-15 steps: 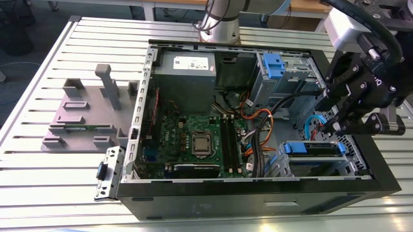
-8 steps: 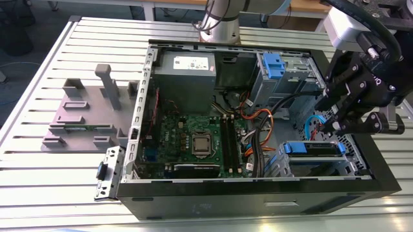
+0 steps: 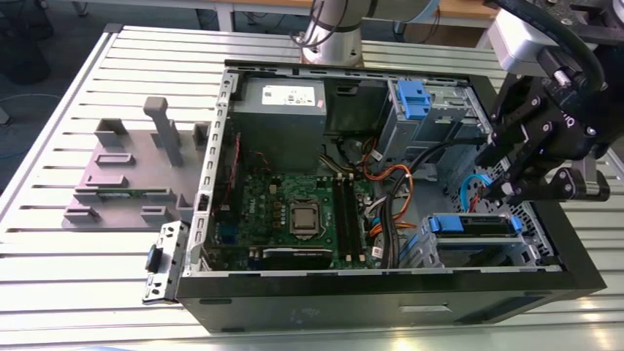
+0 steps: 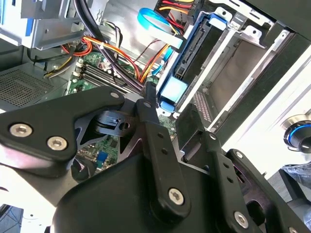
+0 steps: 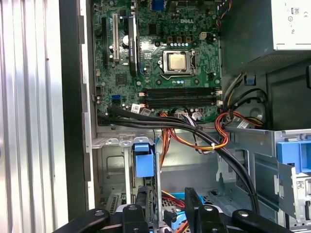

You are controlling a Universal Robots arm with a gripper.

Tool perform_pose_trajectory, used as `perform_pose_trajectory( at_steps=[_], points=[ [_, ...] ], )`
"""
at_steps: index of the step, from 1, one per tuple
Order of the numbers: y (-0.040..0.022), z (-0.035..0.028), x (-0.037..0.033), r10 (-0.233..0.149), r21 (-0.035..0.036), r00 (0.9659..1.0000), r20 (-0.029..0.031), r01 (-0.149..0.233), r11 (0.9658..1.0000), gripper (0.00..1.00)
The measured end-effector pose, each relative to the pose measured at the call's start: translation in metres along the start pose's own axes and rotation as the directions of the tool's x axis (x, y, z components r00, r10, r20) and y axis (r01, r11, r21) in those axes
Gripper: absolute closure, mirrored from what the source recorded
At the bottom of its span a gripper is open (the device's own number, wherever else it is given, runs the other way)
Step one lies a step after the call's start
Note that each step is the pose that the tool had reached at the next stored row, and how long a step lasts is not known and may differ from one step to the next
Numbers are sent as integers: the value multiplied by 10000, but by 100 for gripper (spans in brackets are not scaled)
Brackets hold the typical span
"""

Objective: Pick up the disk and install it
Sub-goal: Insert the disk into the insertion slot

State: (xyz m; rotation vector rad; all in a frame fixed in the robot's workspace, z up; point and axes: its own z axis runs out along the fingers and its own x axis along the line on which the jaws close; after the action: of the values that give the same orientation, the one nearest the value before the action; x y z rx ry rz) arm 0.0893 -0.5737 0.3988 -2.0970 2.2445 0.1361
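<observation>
The disk (image 3: 475,224), a flat drive in a blue carrier bracket, sits edge-up in the metal bay at the case's front corner, on the exterior view's right. In the first wrist view its blue tab (image 5: 145,160) stands between the bay's rails. The second wrist view shows the disk (image 4: 183,63) from the side, slotted beside a silver rail. My gripper (image 3: 507,194) hovers just above it. Its black fingers (image 5: 194,206) stand apart in both wrist views, and the gripper (image 4: 170,121) has nothing between them.
The open black computer case (image 3: 390,292) lies on a slotted metal table. Inside are the green motherboard (image 3: 292,212), a grey power supply box (image 3: 280,110), a blue-tabbed drive cage (image 3: 414,102) and loose cables (image 3: 390,190). A grey plastic stand (image 3: 137,168) lies to the exterior view's left.
</observation>
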Motion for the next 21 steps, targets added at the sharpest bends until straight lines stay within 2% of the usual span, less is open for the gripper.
perform_pose_trajectory(
  at_steps=[21],
  points=[
    [3,4,-41,0,0,10000,0,0,10000,56]
  ],
)
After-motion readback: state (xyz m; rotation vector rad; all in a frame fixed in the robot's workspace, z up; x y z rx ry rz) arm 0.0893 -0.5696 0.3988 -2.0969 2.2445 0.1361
